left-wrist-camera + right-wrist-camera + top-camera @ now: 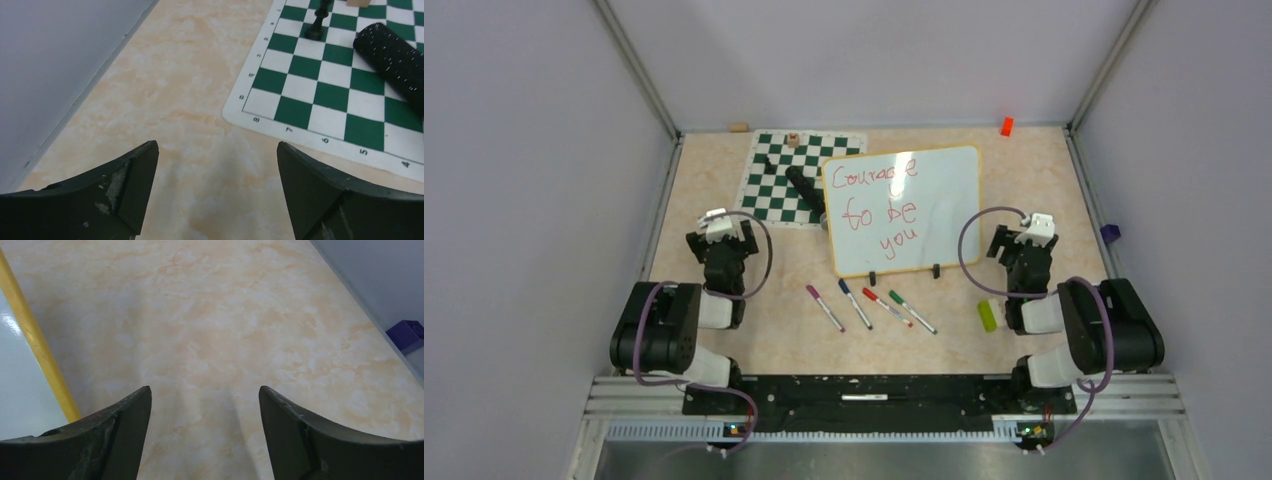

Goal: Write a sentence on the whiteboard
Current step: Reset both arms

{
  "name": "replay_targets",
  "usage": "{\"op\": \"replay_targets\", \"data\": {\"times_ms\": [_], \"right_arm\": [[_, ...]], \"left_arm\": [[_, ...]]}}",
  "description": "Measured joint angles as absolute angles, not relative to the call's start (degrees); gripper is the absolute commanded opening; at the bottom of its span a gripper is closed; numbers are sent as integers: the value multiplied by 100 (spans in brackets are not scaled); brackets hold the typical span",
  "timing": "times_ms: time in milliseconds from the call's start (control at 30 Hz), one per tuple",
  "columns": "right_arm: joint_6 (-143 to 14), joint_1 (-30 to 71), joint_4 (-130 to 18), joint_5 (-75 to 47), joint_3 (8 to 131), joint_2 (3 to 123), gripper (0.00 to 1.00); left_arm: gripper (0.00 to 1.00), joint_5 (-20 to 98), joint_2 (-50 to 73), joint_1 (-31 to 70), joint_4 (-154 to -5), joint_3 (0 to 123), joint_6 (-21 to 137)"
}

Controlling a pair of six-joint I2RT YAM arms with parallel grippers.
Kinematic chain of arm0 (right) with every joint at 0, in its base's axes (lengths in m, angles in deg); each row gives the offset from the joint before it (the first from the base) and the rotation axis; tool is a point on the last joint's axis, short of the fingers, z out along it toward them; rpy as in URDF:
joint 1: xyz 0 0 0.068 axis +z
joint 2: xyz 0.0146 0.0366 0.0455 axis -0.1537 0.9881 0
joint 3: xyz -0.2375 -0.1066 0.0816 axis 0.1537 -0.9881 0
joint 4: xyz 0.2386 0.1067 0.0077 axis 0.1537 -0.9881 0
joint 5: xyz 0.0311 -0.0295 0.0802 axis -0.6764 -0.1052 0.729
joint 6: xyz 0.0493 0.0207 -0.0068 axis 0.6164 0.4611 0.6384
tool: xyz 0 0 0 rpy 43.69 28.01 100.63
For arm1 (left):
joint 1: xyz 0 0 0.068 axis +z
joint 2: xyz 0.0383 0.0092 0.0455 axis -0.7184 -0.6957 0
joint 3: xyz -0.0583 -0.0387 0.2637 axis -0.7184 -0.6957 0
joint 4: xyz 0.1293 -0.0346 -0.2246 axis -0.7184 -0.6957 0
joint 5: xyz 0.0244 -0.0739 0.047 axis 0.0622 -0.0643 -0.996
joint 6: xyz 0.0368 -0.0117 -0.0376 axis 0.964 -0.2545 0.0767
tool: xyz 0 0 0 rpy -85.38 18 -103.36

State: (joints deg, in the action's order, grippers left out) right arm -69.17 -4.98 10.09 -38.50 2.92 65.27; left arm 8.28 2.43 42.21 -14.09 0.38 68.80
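The whiteboard (949,190), white with a yellow-orange rim, lies tilted at the middle of the table. The sentence (879,205) "Courage to be you" runs across it in red, in three slanted lines. My left gripper (722,235) hovers left of the board, open, with only bare tabletop between its fingers (217,150). My right gripper (1024,238) is just right of the board, also open and empty (205,392). The right wrist view shows the board's yellow rim (35,340) at the far left.
A purple marker (825,307), a blue one (855,303), a red one (886,306) and a green one (912,311) lie below the board. A green-and-white chess mat (774,185) carries a black cylinder (395,60). A yellow-green object (988,316) lies by my right arm.
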Motion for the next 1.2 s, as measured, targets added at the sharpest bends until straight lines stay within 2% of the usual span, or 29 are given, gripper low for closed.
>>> {"op": "replay_targets", "data": {"times_ms": [33,67,133,167,200,1200], "right_arm": [[-6917,-501,1024,-3795,314,6527,96],[-6921,-501,1055,-3751,316,6529,99],[-6932,-501,1088,-3714,316,6527,99],[-6948,-501,1105,-3703,316,6529,99],[-6952,-501,1127,-3692,316,6529,99],[-6952,-501,1214,-3642,316,6531,99]], "left_arm": [[96,1032,243,4287,-1562,158,6880],[96,1220,245,4363,-1678,280,6873],[92,1484,243,4479,-1783,466,6843],[98,1571,243,4506,-1824,521,6823],[99,1657,243,4525,-1877,551,6799],[99,1989,243,4530,-2076,562,6773]]}}
